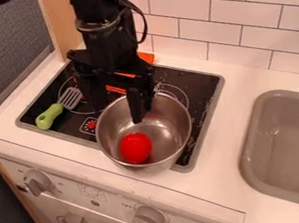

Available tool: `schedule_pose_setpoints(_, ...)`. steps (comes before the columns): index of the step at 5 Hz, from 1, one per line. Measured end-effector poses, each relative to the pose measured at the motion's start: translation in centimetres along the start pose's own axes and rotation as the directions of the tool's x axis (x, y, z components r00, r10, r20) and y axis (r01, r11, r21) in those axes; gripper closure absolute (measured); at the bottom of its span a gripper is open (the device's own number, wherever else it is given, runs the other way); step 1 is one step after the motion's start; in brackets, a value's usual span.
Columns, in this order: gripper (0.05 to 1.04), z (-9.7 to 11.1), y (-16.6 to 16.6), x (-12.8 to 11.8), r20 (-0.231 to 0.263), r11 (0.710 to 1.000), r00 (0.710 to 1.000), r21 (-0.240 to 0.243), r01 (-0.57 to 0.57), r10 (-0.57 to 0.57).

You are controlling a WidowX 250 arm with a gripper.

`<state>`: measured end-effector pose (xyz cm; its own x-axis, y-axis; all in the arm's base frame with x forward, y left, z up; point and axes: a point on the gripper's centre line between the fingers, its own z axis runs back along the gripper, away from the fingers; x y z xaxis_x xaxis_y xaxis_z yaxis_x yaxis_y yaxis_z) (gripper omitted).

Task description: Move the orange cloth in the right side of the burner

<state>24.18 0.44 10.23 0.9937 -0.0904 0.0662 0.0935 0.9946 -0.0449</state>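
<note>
Green-handled slotted spatula [49, 116] lies left | black two-finger gripper [119, 114] hangs, fingers wide apart, gripping nothing visible | orange cloth [147, 58], partly hidden behind it, sits rear-centre on black stovetop [201, 80]; rightward move seemingly remains

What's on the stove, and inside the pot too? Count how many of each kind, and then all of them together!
Pots: 1, the silver pot
Spatulas: 1, the green-handled spatula
Cloths: 1, the orange cloth, partly hidden
Red round things: 1, the red ball-like thing
Total: 4
</note>
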Motion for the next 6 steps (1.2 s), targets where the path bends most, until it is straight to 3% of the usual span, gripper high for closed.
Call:
schedule_pose_setpoints(1, 0.083, -0.5, 0.0, -0.1, -0.023, 1.000, 1.000, -0.003, -0.001, 0.001)
schedule_pose_setpoints(3, 0.083, -1.3, 7.0, 5.6, 0.012, 0.985, 0.986, 0.054, -0.165, 0.165)
schedule_pose_setpoints(5, 0.083, -4.3, 12.6, 11.1, 0.033, 0.963, 0.973, 0.133, -0.233, 0.230)
schedule_pose_setpoints(6, 0.083, -6.4, 13.6, 13.2, 0.048, 0.958, 0.967, 0.132, -0.254, 0.250)
